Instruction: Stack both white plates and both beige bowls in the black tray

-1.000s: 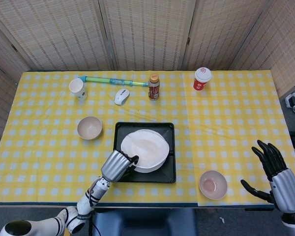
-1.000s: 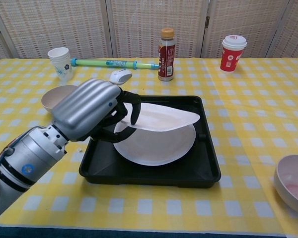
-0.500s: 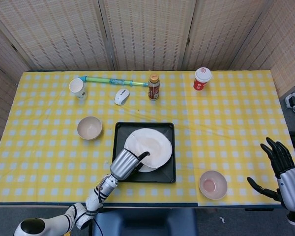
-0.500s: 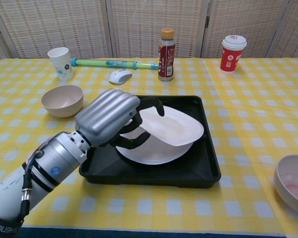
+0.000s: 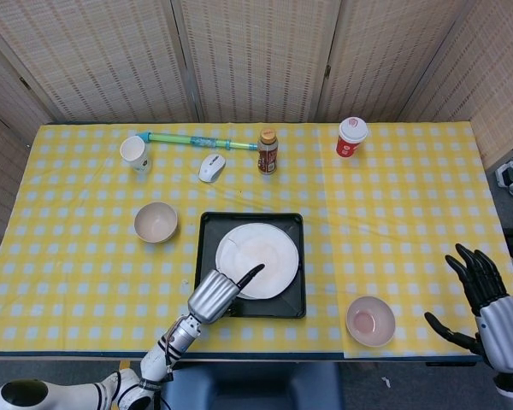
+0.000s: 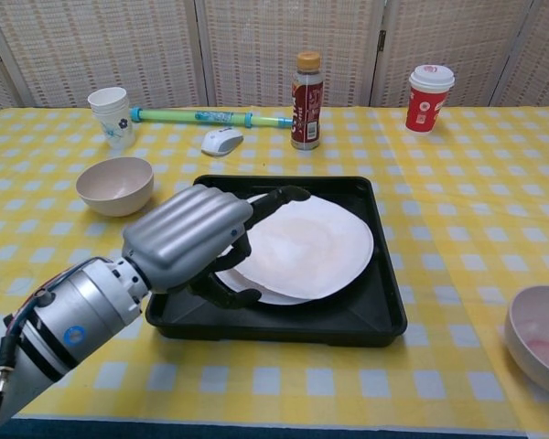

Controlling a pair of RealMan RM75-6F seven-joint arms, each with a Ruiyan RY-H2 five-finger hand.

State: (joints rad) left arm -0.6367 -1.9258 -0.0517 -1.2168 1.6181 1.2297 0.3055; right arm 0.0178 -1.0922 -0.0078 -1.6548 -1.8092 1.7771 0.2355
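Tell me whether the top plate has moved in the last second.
Yes. The top plate has dropped from a raised tilt to lie nearly flat on the lower plate, shifted toward the tray's right side.

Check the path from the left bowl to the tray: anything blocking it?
Nothing visible does. Only bare tablecloth lies between the left bowl and the black tray; the left hand sits at the tray's near-left corner, off that line.

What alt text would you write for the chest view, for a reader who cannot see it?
A robot's left hand rests at the edge of two white plates stacked in a black tray on a yellow checked table. One beige bowl sits left of the tray, another at the right edge.
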